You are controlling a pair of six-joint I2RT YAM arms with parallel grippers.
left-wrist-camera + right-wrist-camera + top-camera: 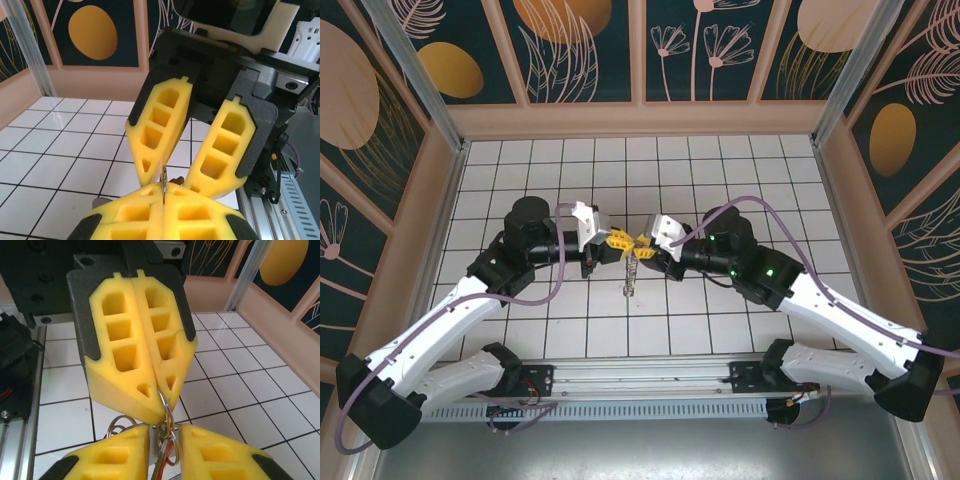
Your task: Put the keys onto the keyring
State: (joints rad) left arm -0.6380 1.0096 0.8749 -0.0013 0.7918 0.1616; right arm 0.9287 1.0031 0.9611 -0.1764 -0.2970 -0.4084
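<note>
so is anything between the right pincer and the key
nothing visible does: the red key hangs among the silver rings inside the open right pincer, and the left pincer is shut on those rings

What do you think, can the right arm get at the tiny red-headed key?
Probably yes. The right pincer stands open with the tiny red-headed silver key hanging between its fingers, among the silver metal rings that the shut left pincer holds up.

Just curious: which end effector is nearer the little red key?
Right. The red key hangs between the open fingers of the right end effector; the left end effector pinches a ring just beyond.
</note>
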